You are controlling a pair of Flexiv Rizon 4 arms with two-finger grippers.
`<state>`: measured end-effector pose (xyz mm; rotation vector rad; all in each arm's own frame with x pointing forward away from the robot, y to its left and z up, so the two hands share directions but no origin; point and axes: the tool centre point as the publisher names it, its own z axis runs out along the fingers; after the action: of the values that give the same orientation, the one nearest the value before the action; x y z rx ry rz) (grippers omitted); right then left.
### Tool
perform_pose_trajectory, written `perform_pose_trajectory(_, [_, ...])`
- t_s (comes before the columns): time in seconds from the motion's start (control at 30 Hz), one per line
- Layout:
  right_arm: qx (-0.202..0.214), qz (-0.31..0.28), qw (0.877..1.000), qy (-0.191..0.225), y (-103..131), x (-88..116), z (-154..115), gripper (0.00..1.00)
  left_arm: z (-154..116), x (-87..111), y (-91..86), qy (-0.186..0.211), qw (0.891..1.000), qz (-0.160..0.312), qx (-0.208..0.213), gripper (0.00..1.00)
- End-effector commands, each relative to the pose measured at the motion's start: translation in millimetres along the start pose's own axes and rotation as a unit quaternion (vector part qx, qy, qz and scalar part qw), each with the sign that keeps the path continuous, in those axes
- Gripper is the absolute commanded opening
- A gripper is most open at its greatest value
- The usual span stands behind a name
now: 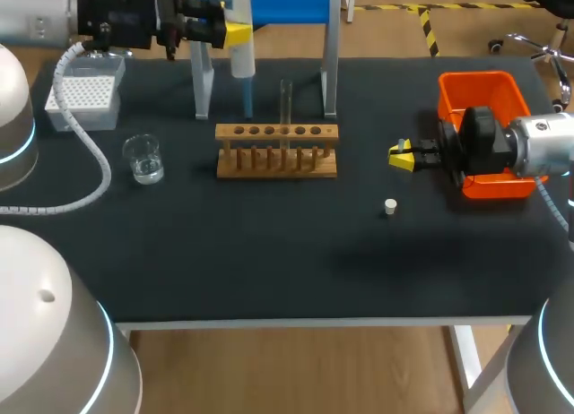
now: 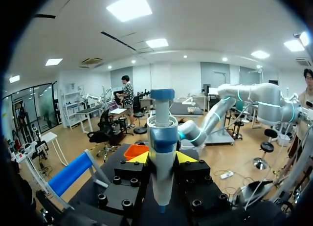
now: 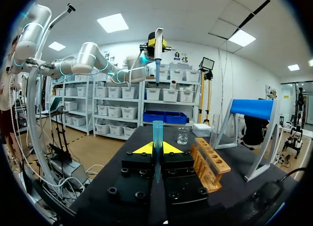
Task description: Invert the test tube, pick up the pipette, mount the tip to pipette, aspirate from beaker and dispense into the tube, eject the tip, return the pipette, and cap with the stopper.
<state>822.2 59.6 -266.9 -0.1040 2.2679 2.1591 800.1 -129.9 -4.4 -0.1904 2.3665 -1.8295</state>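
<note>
My left gripper (image 1: pixel 235 33) is raised over the table's back left, shut on the white and blue pipette (image 1: pixel 242 60), which hangs upright with its thin blue end down. In the left wrist view the pipette (image 2: pixel 162 138) stands between the yellow tips of the left gripper (image 2: pixel 162 157). A clear test tube (image 1: pixel 286 102) stands upright in the wooden rack (image 1: pixel 276 154). The beaker (image 1: pixel 143 159) holds a little liquid. My right gripper (image 1: pixel 401 156) hovers right of the rack, shut on an upright blue pipette tip (image 3: pixel 157 133). A white stopper (image 1: pixel 390 206) lies on the mat below it.
A white tip box (image 1: pixel 85 96) sits at the back left. The pipette stand (image 1: pixel 330 64) with its blue bar rises behind the rack. An orange bin (image 1: pixel 484 78) stands at the right, under my right wrist.
</note>
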Motion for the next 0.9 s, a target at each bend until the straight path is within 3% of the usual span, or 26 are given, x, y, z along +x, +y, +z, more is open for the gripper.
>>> perform_pose_trajectory(0.03, [0.000,0.000,1.000,0.002,0,0,-1,0.00,4,-2.0,3.8,0.008,1.000,0.002,-0.001,0.00])
perform_pose_trajectory(0.53, [0.000,0.000,1.000,0.002,0,0,-1,0.00,9,14.8,12.5,0.091,0.995,0.041,0.001,0.00])
perform_pose_trajectory(0.9, [0.000,0.000,1.000,0.002,0,0,-1,0.00,5,14.4,19.5,0.089,0.995,0.036,-0.014,0.00])
